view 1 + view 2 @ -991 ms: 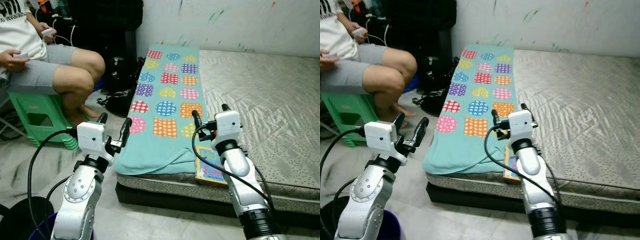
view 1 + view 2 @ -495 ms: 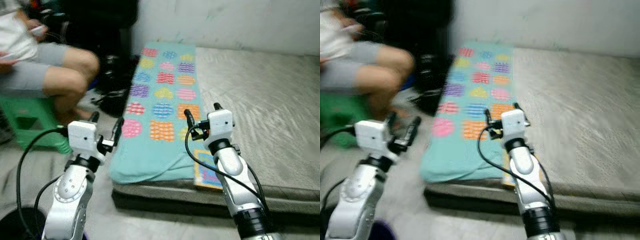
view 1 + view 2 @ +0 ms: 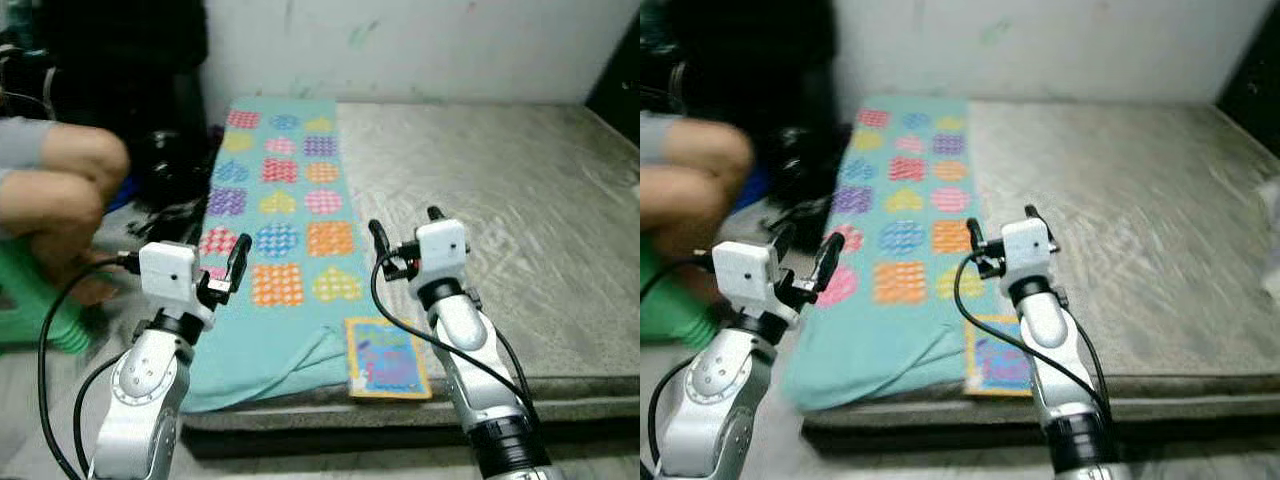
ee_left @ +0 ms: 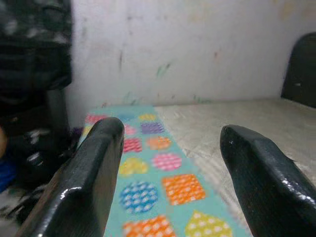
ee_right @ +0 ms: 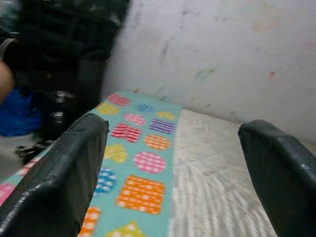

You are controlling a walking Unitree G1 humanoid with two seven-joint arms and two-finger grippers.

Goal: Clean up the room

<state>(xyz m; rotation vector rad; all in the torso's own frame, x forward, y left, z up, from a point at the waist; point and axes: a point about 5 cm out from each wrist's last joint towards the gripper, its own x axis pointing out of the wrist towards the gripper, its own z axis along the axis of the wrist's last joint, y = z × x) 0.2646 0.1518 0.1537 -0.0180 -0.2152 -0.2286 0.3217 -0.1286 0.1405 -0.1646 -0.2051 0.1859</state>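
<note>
**Both pincers empty above the mattress edge**

Your right gripper hangs spread and empty over the mattress; your left gripper, also spread, hovers above the teal blanket. One thin book lies flat at the mattress's near edge, touching the blanket. It looks light and stiff: pinch its overhanging edge. The single blanket is soft; gather a corner.

A teal blanket patterned with colourful dotted shapes lies flat along the mattress's left edge, its near end rumpled. Beside that end, a colourful picture book lies flat at the mattress's front edge.
</note>
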